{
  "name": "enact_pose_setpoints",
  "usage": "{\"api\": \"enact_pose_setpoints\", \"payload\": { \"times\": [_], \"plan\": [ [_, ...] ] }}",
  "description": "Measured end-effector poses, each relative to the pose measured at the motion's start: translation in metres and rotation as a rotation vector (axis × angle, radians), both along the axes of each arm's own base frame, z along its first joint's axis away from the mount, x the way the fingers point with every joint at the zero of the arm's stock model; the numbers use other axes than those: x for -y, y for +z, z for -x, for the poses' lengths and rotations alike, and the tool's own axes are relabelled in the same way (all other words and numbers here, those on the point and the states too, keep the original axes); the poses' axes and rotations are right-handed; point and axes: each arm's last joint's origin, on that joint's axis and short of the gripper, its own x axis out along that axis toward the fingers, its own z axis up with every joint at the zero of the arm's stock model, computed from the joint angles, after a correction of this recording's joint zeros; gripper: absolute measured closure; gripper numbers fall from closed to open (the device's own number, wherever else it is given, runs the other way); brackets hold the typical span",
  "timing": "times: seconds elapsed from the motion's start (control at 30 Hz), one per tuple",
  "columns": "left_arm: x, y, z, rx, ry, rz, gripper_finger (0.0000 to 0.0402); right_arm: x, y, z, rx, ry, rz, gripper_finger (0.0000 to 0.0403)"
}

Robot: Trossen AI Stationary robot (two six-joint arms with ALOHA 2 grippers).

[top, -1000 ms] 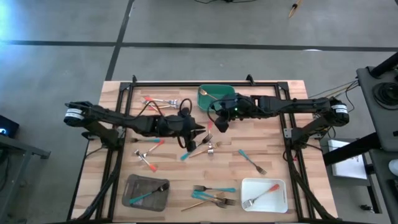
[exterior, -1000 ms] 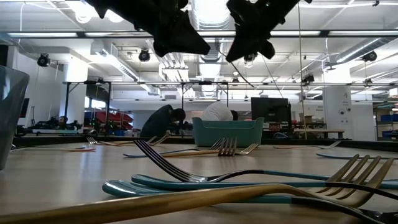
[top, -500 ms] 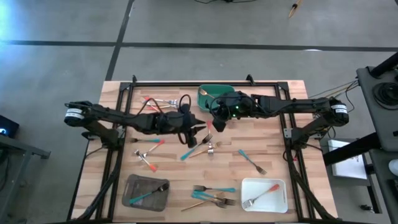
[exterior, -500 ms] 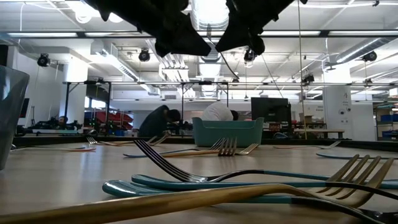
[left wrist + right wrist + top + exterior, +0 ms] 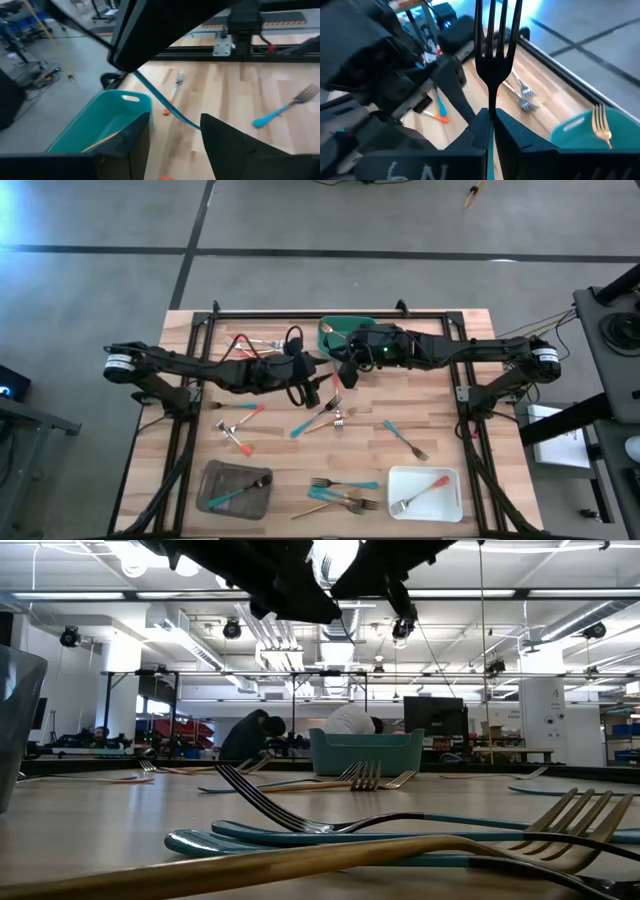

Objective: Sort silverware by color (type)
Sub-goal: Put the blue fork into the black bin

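The right end effector [image 5: 490, 122] is clamped on a blue-handled fork [image 5: 493, 47], its handle sticking out past the fingers. The left end effector [image 5: 172, 135] hovers opposite, jaws parted and empty, both raised above the counter [image 5: 440, 415] beside the green tray [image 5: 330, 340].

handwritten "6n", upside down, right tool [image 5: 491, 131]

teal tray [image 5: 342, 335] w/ gold fork [image 5: 601, 126]; white tray [image 5: 424, 492] w/ red-handled fork [image 5: 420, 492]; grey tray [image 5: 235, 488].
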Motion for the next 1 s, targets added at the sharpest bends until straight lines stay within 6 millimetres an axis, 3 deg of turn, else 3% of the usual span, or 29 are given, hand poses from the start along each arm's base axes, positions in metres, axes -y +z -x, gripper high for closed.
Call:
{"api": "enact_pose_setpoints", "payload": {
  "times": [0.23,0.73,1.0],
  "plan": [
    [-0.0039,0.005,-0.0012,0.059,0.027,0.012,0.0263,-0.0041,0.0044,-0.0023,0.018,0.059,0.12,0.0394],
    [-0.0048,0.0069,-0.0017,0.077,0.032,0.004,0.0305,-0.0083,0.0088,-0.0044,0.046,0.1,0.211,0.0394],
    [-0.0049,0.0069,-0.0016,0.078,0.037,0.004,0.0388,-0.0075,0.0082,-0.0041,0.038,0.076,0.223,0.0394]
  ]
}}
